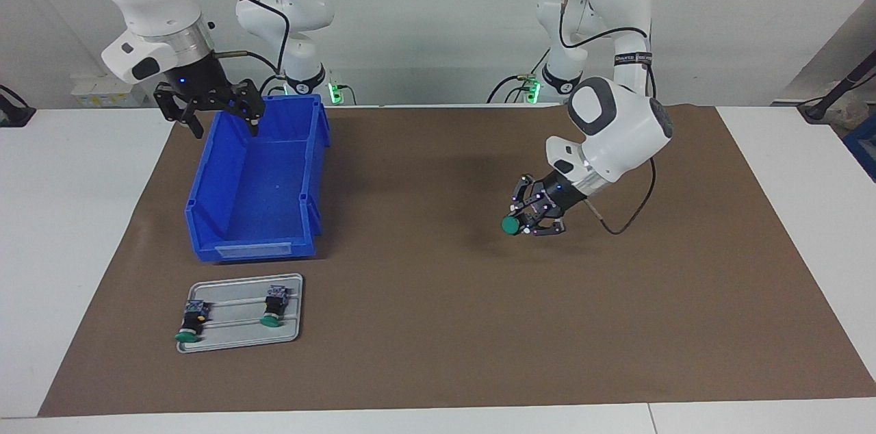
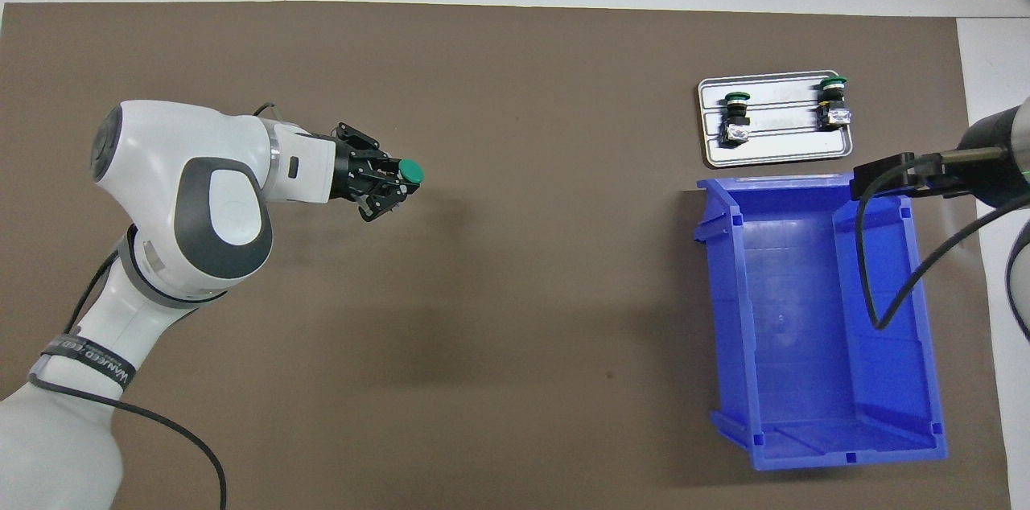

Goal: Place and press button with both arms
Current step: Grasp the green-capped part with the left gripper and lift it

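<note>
My left gripper is shut on a button and holds it sideways, low over the brown mat. Its green cap points toward the right arm's end of the table. Two more buttons lie on a small grey tray, green caps pointing away from the robots. In the overhead view these buttons lie on that tray. My right gripper hangs open and empty over the tray end of the blue bin.
The blue bin is empty and stands on the mat at the right arm's end, between the robots and the tray. White tabletop borders the mat. A cable from the right wrist hangs over the bin.
</note>
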You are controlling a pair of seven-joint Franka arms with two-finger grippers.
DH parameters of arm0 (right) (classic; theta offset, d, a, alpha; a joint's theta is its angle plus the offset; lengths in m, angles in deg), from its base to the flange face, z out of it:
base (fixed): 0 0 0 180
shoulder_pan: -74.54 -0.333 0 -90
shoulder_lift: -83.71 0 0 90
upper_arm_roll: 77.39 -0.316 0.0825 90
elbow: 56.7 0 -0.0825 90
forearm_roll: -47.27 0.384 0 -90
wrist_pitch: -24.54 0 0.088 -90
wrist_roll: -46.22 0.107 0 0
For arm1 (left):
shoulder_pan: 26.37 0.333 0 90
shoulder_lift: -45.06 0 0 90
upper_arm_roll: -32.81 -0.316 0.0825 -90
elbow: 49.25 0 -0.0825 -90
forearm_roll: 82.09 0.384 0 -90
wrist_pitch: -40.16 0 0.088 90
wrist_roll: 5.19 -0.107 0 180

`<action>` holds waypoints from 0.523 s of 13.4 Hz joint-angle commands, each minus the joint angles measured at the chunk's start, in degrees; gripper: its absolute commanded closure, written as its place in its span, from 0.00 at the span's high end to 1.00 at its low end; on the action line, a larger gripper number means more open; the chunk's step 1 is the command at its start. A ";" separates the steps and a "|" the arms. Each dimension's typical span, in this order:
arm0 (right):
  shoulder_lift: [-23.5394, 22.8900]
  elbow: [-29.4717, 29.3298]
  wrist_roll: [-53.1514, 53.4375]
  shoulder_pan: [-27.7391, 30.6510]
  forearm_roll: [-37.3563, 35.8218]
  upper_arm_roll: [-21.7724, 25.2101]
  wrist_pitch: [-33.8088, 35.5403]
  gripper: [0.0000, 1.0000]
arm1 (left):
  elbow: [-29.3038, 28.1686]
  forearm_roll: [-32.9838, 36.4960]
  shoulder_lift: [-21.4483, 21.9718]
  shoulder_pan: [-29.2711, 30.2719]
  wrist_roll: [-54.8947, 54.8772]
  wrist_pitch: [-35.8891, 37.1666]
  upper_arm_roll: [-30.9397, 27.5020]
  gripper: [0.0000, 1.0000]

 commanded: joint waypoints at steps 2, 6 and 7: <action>1.32 1.41 -1.44 0.52 1.12 -0.03 0.59 0.99 | -12.71 -19.60 6.90 0.92 -19.12 -6.06 0.56 0.00; 1.32 1.41 -1.53 0.34 1.12 -0.03 0.59 0.99 | -18.96 -35.63 10.15 0.92 -34.10 -6.96 0.56 0.00; 1.32 1.41 -1.53 0.43 1.12 -0.03 0.59 0.99 | -20.28 -38.44 10.68 0.92 -36.39 -6.87 0.64 0.00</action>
